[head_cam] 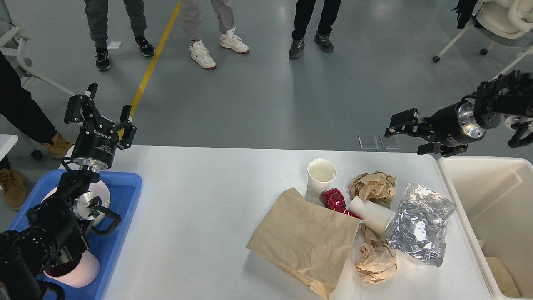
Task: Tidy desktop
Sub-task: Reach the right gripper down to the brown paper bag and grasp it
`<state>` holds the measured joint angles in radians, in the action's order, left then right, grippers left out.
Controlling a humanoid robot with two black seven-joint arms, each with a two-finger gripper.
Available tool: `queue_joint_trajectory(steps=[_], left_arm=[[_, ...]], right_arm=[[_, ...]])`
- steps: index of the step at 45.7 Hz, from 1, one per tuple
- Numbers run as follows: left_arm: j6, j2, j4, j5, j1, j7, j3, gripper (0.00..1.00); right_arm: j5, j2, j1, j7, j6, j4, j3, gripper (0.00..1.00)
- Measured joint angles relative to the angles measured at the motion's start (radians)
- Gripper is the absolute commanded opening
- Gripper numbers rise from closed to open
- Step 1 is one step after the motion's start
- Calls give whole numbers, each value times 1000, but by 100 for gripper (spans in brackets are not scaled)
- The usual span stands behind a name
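Observation:
The white desktop (195,187) carries a pile of litter on its right half: an upright paper cup (321,175), a tipped paper cup (373,213), a red foil wrapper (333,200), two crumpled brown paper balls (372,186) (376,262), a flat brown paper bag (306,239) and a silver foil bag (420,223). My left gripper (107,103) stands open and empty above the table's far left corner. My right gripper (407,135) points left, open and empty, above the far right edge, behind the litter.
A blue tray (125,196) at the left holds pink cups, partly hidden by my left arm. A cream bin (495,196) stands at the table's right end. Several people stand on the grey floor beyond; a wheeled chair (499,25) is far right.

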<state>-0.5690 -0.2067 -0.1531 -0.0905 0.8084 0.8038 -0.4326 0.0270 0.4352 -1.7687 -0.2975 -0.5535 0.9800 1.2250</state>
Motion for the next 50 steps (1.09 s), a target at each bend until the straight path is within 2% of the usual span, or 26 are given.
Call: queue_joint_trajectory(steps=[12,17,29,41,50], left_arm=[[0,0,0,0,0,0,0,96],[0,0,1,0,0,0,0,96],[0,0,1,0,0,0,0,96],[0,0,0,0,0,0,0,96],[0,1,1,0,0,0,0,96]], right_arm=[[-2,-116,-173,0,-320,71,72,100],[-2,-162,-258,0,-396,92,73,100],[4,-223,-310,5,-406,112,66,100],[-2,-241,-91,6,-401,99,21,100],[-4,-237,85,8,-277,97,-76,100]])
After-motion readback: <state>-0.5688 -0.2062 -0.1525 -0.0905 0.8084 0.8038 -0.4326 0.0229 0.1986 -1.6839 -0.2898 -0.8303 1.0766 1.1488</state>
